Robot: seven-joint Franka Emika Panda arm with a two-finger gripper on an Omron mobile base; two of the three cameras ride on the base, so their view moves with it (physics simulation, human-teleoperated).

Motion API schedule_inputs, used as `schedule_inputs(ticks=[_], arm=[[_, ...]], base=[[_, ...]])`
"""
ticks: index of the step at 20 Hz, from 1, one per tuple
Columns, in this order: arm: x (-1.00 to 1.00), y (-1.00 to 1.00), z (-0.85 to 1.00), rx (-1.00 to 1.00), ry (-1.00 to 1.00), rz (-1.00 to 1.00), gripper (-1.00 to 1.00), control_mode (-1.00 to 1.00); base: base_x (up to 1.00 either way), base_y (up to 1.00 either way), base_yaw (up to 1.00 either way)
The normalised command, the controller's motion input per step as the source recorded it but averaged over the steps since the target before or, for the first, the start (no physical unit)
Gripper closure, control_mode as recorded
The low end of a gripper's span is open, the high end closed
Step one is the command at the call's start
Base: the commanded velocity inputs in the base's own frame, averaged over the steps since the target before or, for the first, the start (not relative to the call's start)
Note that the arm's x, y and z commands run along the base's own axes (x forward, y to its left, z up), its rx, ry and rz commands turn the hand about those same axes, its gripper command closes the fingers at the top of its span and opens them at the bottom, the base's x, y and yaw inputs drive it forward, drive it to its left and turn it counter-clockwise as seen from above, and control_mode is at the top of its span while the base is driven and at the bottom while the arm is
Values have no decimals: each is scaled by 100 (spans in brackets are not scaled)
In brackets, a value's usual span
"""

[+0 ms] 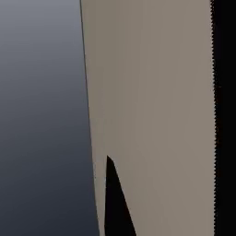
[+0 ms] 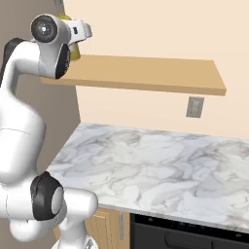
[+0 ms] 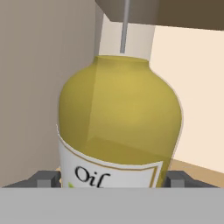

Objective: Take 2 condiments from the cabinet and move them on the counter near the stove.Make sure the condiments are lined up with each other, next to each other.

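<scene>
The counter [image 2: 146, 170] spreads white and grey-veined under the shelf [image 2: 141, 73], a plain wooden board on the cream wall. An appliance's [image 2: 194, 236] dark front edge shows below the counter's near edge. The arm [image 2: 19, 121] reaches up to the shelf's left end. There the yellow bottle [image 3: 118, 127] stands upright on the board, its white label reading "Oil". The gripper [image 3: 111, 179] has a fingertip [image 3: 46, 178] close on each side of the bottle; whether they pinch it I cannot tell.
</scene>
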Motion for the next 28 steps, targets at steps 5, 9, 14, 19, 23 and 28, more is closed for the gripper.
schedule_inputs(ticks=[5,9,14,19,23,28], arm=[[-77,-26,-2,-1,-1,0,100,-100],[-74,-26,-5,0,0,0,100,-100],[-77,-21,0,0,0,0,100,-100],[-58,-6,-6,0,0,0,100,-100],[-42,0,-19,0,-2,0,100,-100],[-36,0,-15,0,0,0,100,-100]], base=[[0,0,0],[0,0,0],[0,0,0],[0,0,0],[0,0,0],[0,0,0]])
